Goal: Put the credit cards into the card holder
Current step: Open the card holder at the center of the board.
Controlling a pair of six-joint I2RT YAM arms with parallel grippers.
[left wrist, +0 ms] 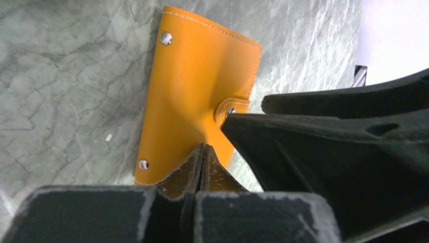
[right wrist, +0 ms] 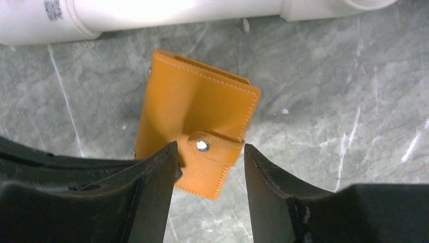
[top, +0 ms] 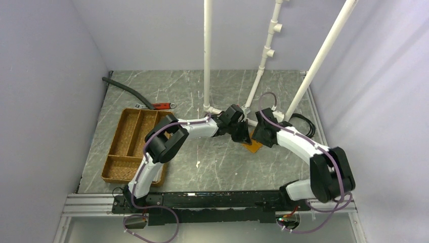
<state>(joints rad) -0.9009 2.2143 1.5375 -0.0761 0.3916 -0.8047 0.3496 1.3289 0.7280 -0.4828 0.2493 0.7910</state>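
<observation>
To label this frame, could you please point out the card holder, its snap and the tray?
card holder [right wrist: 195, 109], right wrist view, middle of front face.
snap [right wrist: 203, 146], right wrist view, stud centre.
tray [top: 125, 132], top view, bare compartment floor.

White plastic pipe posts [top: 207, 55] crowd frame centre, just behind the flat orange leather card holder [top: 252, 147]. A brown woven tray [top: 127, 135] fills the left. The grey marble counter [top: 222, 167] lies open below centre.
</observation>
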